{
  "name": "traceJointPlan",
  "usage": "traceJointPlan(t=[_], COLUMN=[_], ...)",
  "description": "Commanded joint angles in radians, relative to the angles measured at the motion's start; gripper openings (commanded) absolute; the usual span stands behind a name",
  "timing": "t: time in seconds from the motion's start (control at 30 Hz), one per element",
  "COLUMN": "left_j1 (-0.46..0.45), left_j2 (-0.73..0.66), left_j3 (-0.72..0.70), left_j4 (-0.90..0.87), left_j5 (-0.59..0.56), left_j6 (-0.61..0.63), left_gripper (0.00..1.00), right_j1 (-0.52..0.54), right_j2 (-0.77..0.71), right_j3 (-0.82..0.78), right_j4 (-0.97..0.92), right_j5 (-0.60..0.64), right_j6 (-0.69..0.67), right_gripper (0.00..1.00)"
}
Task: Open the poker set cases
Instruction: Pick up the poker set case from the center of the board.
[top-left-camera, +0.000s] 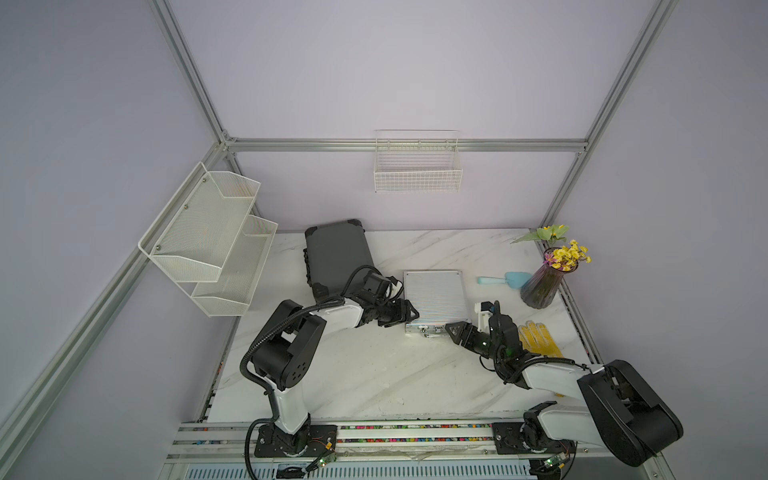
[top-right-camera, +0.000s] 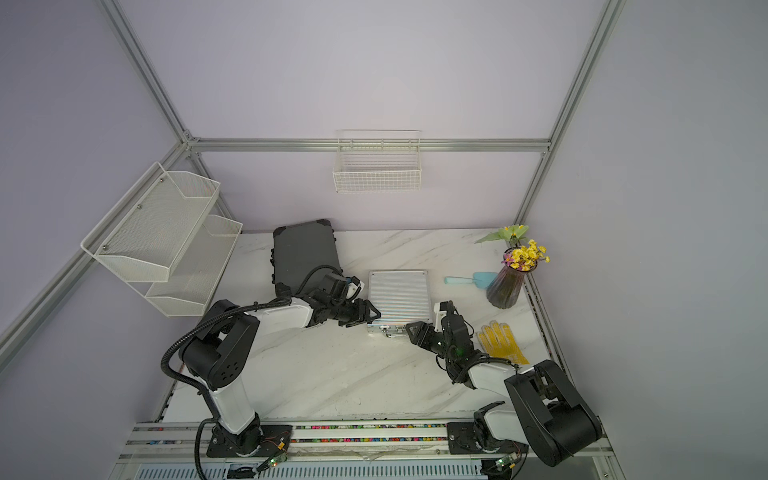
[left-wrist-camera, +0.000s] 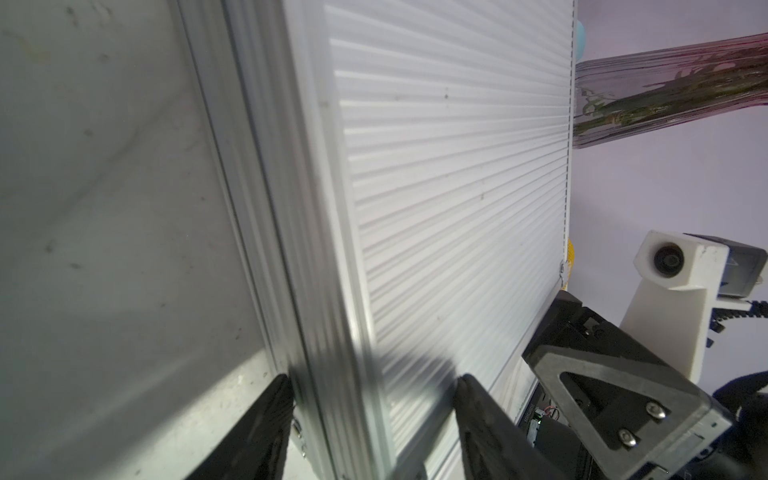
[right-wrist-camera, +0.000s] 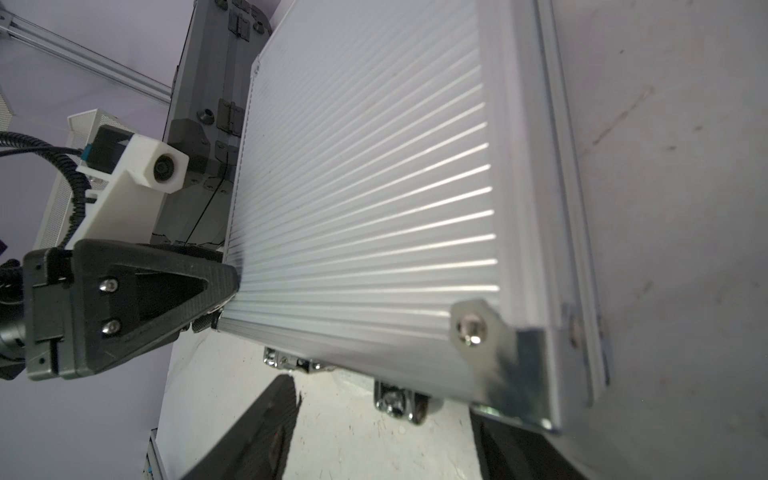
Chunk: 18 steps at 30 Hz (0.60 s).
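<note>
Ribbed satin aluminium on the silver case (top-left-camera: 435, 297), shiny chrome latches (right-wrist-camera: 399, 401). Matt dark grey shell on the bigger case (top-left-camera: 337, 254). Marble-look tabletop (top-left-camera: 365, 374), smooth but scuffed. Ribbed tinted glass vase (top-left-camera: 540, 289).

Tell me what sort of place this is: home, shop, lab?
Most likely a lab robot cell: aluminium frame with plain lilac walls, left arm and right arm bolted to a rail along a marble-look tabletop, staged props like a flower vase.
</note>
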Motion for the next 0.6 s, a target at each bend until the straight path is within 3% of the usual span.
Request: traceJointPlan(t=[0.0, 0.57], left_j1=[-0.004, -0.004], left_j2=[0.028, 0.042], left_j3=[-0.025, -0.02], left_j4=[0.03, 0.034], left_j5=[0.004, 0.006], left_j6=[-0.02, -0.03], left_gripper=[0.62, 0.62], right_j1=[0.001, 0.002], right_j2=[0.023, 0.113], right_j3=[-0.007, -0.054], right_j4=[0.114, 0.302], right_j5=[-0.01, -0.159], right_j6=[-0.023, 0.031], right_gripper=[0.69, 0.56])
